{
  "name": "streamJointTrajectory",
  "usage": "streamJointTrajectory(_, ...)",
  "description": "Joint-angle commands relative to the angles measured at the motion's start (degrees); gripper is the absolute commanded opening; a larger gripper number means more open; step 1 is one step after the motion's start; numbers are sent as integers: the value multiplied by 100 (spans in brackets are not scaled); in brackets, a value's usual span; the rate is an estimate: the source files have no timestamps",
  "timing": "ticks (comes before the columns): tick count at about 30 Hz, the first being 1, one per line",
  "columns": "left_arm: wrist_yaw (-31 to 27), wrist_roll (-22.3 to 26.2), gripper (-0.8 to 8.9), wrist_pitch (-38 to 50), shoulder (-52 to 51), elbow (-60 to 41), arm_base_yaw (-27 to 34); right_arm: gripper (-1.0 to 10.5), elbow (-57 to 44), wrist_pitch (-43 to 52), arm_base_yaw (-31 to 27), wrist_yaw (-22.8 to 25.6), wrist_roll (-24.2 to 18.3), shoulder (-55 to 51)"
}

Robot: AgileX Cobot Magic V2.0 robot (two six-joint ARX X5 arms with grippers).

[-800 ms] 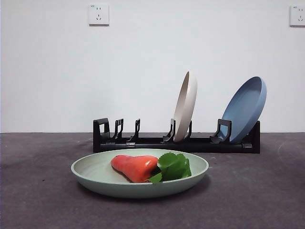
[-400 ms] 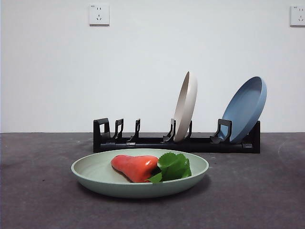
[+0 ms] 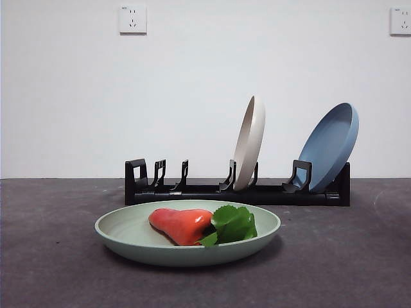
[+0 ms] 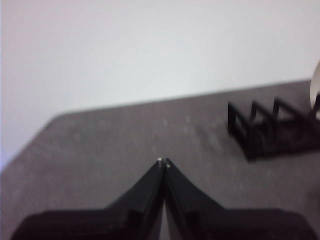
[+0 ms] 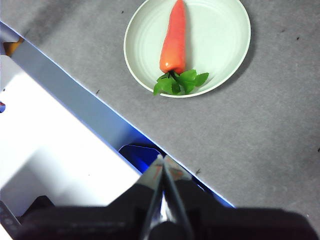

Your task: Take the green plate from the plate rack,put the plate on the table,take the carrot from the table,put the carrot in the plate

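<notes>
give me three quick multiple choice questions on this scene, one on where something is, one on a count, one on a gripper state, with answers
1. Where is the glossy orange-red toy carrot with green leaves?
A. inside the pale sage green round plate
B. on the bare table beside the rack
C. in a rack slot

2. How many plates stand in the long black plastic plate rack?
A. none
B. two
C. three

3. How do the left gripper's jaws stand?
A. wide open
B. closed on a plate
C. closed together, holding nothing

Answers:
1. A: the carrot lies within the rim of the green plate, which sits on the dark grey table.
2. B: the plate rack holds only the beige plate and the blue plate.
3. C: the left gripper shows its tips touching, with nothing between them, above bare table.
</notes>
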Motion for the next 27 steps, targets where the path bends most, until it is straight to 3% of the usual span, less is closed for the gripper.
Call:
streamJointTrajectory(1,-11,-153,-3,66,-199,-378,20,2,-39,20,9,13,-28,-7)
streamJointTrajectory(13,7,-417,-3,-654,-496,-719,22,2,-39,20,9,13,-28,-7)
streamJointTrajectory(27,17,-597,-3,-616,-496,-719,20,2,-39,20,9,13,-28,-7)
